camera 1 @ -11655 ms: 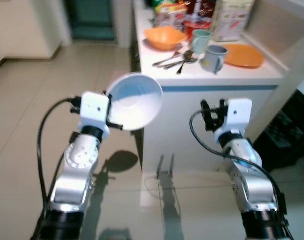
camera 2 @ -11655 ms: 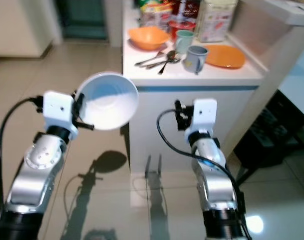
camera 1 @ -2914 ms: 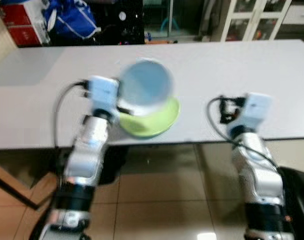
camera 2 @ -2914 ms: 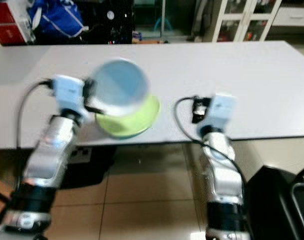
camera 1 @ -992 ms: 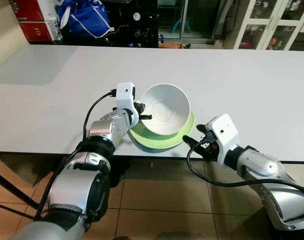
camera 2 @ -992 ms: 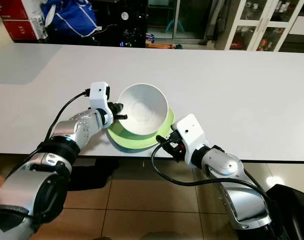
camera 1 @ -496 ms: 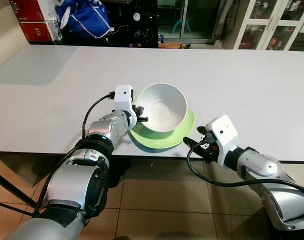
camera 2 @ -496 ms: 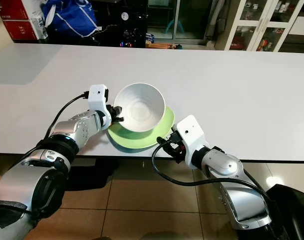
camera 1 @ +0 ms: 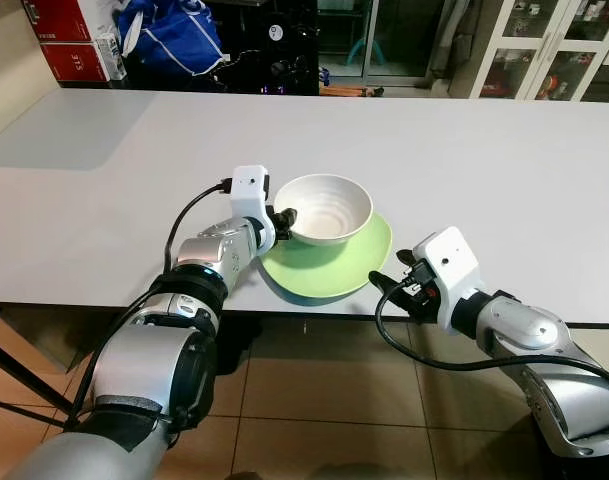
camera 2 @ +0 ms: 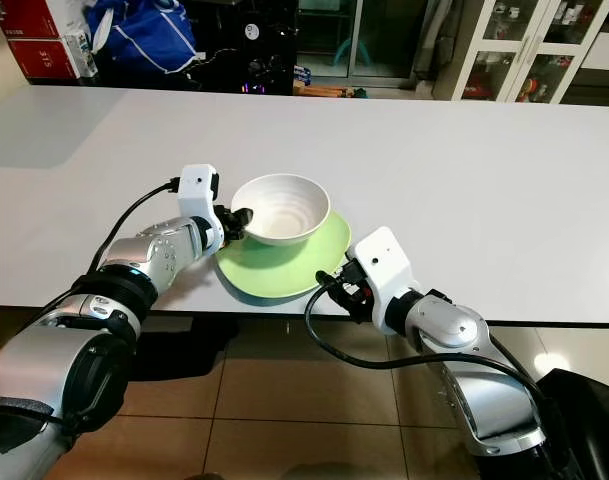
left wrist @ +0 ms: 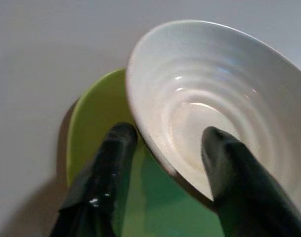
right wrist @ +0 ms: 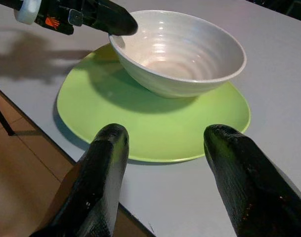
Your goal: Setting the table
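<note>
A white ribbed bowl (camera 1: 329,208) stands upright on a lime-green plate (camera 1: 324,268) near the front edge of the long white table (camera 1: 504,160). My left gripper (camera 1: 285,217) is at the bowl's left rim. In the left wrist view its fingers (left wrist: 118,148) are spread, one outside the bowl (left wrist: 214,89) and one inside it, with the rim between them. My right gripper (camera 1: 388,276) hovers at the table's front edge just right of the plate (right wrist: 155,133). It is open, with nothing between its fingers (right wrist: 108,163), and it faces the bowl (right wrist: 182,49).
Beyond the table's far edge are a blue bag (camera 1: 169,40), red boxes (camera 1: 59,40) and white glass-door cabinets (camera 1: 544,50). Tiled floor (camera 1: 314,420) lies below the front edge. Bare tabletop spreads to both sides of the plate.
The bowl has tipped from a steep tilt to level and come down onto the green plate. The left gripper stays at its rim. The right arm has moved across and down.
</note>
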Robot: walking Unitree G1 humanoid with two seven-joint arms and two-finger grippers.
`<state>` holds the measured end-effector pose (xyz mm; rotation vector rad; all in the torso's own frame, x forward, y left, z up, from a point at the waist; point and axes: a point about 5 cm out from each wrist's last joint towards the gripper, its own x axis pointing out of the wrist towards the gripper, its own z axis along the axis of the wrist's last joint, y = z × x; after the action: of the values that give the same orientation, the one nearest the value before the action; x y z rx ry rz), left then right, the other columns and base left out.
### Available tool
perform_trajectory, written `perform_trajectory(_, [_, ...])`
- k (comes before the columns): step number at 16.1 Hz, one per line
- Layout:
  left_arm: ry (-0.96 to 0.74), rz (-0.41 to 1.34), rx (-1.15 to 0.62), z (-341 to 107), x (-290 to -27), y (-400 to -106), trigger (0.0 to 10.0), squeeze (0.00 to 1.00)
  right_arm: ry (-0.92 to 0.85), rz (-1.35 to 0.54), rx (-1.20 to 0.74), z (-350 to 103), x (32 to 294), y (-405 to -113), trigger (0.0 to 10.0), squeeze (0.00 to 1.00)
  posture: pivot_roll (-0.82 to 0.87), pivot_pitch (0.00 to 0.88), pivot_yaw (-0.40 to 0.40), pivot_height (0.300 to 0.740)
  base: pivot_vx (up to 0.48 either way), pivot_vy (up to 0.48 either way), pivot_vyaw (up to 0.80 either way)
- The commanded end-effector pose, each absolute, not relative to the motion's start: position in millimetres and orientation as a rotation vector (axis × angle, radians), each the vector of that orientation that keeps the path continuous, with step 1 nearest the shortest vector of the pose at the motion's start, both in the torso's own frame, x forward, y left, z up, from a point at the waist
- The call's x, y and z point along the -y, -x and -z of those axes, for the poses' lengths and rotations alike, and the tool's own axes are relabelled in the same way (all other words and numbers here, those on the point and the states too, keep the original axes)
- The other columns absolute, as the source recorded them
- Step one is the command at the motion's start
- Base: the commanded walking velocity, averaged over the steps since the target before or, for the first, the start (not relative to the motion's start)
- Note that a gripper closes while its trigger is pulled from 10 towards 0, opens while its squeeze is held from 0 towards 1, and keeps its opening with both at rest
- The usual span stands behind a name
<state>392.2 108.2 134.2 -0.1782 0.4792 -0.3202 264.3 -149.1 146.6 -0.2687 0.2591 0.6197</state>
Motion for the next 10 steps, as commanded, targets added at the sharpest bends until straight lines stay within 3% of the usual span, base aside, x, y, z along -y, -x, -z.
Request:
perform_trajectory(1, [0.145,0.352,-0.484,-141.3,-105.8,-394.3,10.0,1.0,0.29,-0.596,-0.256,-151.4,155.0,-267.2,10.0,0.0,0.0,0.0,0.026,0.74,0.0,0.0,0.0])
perform_trajectory(5, [0.083,0.384,-0.506,-143.5,-108.3,-393.3,10.0,1.0,0.315,-0.6,-0.26,-151.5,157.7,-269.3,10.0,0.0,0.0,0.0,0.021,0.74,0.0,0.0,0.0])
perform_trajectory(6, [0.074,0.388,-0.515,-144.4,-110.3,-392.9,10.0,0.68,0.321,-0.608,-0.262,-151.1,157.6,-269.0,10.0,0.0,0.0,0.0,0.021,0.74,0.0,0.0,0.0])
perform_trajectory(7, [0.061,0.387,-0.522,-145.4,-113.2,-392.7,10.0,0.0,0.325,-0.618,-0.265,-150.6,157.2,-268.7,10.0,0.0,0.01,0.0,0.019,0.74,0.0,0.0,0.0])
perform_trajectory(10, [0.031,0.382,-0.56,-149.2,-121.9,-390.1,10.0,0.0,0.344,-0.632,-0.275,-149.3,158.7,-268.2,10.0,0.0,0.01,0.0,0.018,0.74,0.0,0.0,0.0])
